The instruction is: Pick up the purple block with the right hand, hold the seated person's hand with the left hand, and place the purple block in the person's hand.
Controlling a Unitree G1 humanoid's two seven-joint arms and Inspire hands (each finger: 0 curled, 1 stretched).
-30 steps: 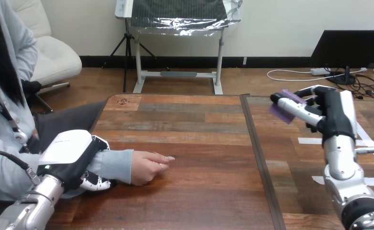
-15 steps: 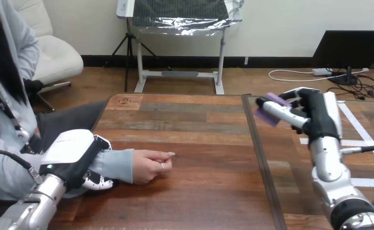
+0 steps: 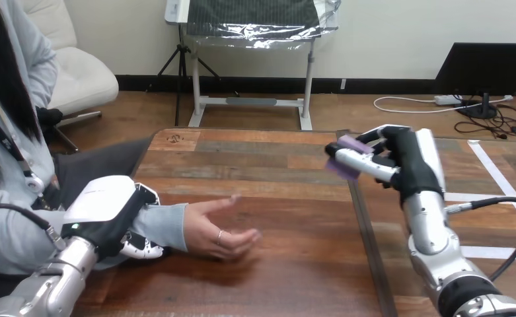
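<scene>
The right hand is held off the counter with its fingers and thumb closed in a pinch on the purple block. The block juts out past the fingertips on the side facing the person. One black-and-white finger lies across its face, so purple shows above and below that finger. The silver right forearm rises to the hand from the lower right. The block hangs over the dark seam that runs across the counter.

The left hand is clasped round the person's forearm, just behind the wrist and over the grey sleeve. Its white shell sits on top, and its fingers curl underneath against the wood.

Directly beyond the left hand's grasp, the person's hand rests on the counter. The palm is turned sideways as the hand opens on its edge, with the thumb pointing away from the robot and the fingers loosely bent.

The purple block is well apart from that palm. It lies off to the right of the left hand and farther out across the counter, with a stretch of bare wood between palm and block.
</scene>
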